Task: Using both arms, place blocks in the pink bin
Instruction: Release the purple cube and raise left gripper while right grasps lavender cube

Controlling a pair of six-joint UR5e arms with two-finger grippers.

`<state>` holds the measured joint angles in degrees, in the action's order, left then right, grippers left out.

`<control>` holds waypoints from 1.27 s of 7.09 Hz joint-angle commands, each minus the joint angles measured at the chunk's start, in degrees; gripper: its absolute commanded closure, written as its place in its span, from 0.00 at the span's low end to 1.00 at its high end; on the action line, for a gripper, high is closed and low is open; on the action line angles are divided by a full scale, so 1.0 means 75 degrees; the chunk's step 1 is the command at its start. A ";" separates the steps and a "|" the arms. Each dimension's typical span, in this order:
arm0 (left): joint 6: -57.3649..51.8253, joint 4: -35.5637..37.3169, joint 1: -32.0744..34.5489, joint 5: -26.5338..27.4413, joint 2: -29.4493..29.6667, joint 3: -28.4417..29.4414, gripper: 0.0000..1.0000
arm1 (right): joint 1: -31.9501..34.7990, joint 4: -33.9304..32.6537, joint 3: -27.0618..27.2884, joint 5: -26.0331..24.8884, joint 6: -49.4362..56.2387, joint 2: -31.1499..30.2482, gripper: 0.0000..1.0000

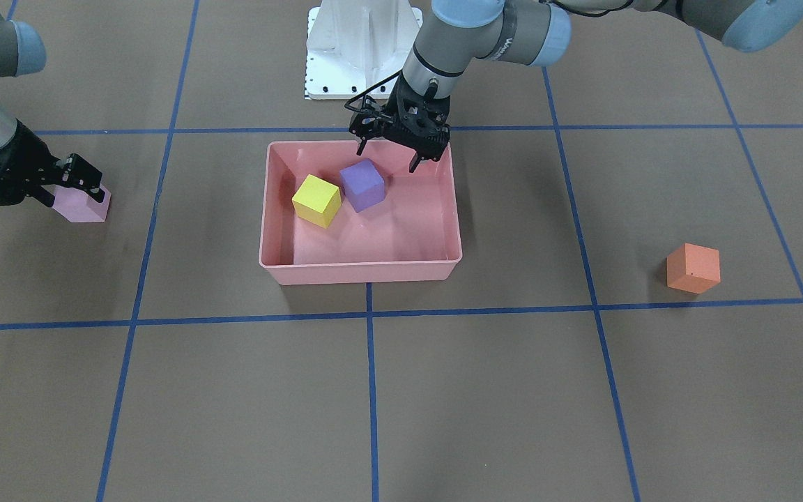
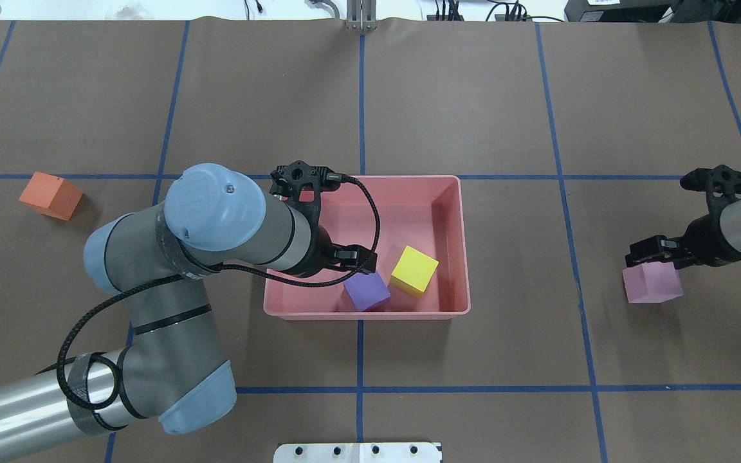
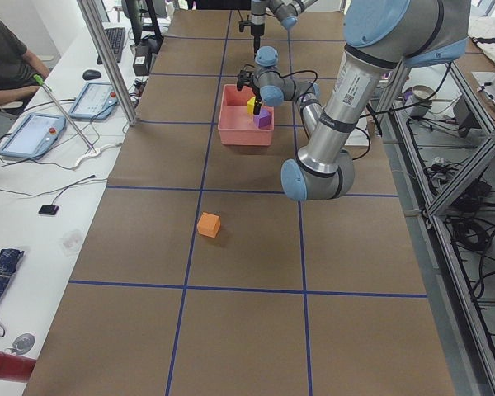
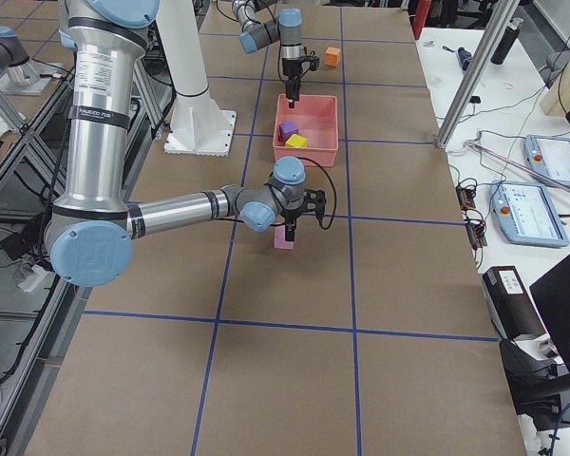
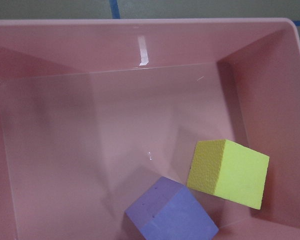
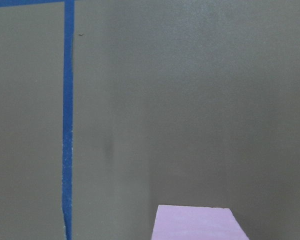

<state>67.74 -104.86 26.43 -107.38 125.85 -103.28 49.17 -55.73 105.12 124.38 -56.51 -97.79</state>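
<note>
Brown table (image 1: 485,390): pink bin (image 1: 360,272) long axis left-right; left fingers (image 1: 415,162) spread; right fingers (image 1: 86,176) spread

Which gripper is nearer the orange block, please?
Left. The left gripper hangs over the pink bin; the right gripper is at the light pink block, across the bin from the orange block.

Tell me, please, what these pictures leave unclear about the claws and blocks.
- Right wrist view: the bottom edge cuts off most of the light pink block.
</note>
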 commanded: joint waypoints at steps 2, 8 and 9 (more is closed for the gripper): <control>0.0015 0.0001 -0.0056 0.0056 -0.0010 -0.0011 0.00 | -0.0051 -0.0034 0.0070 -0.0118 0.0022 -0.0051 0.00; 0.0155 0.0001 -0.0114 0.0079 0.0002 -0.0023 0.00 | -0.0591 -0.0034 -0.0082 -0.0764 0.0011 -0.0297 0.22; 0.0155 0.0001 -0.0091 0.0079 -0.0010 -0.0081 0.00 | -0.0579 -0.0023 -0.0083 -0.0764 0.0011 -0.0309 0.84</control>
<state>68.84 -104.85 25.62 -106.79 125.80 -103.53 44.82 -56.00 104.62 118.69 -56.41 -100.02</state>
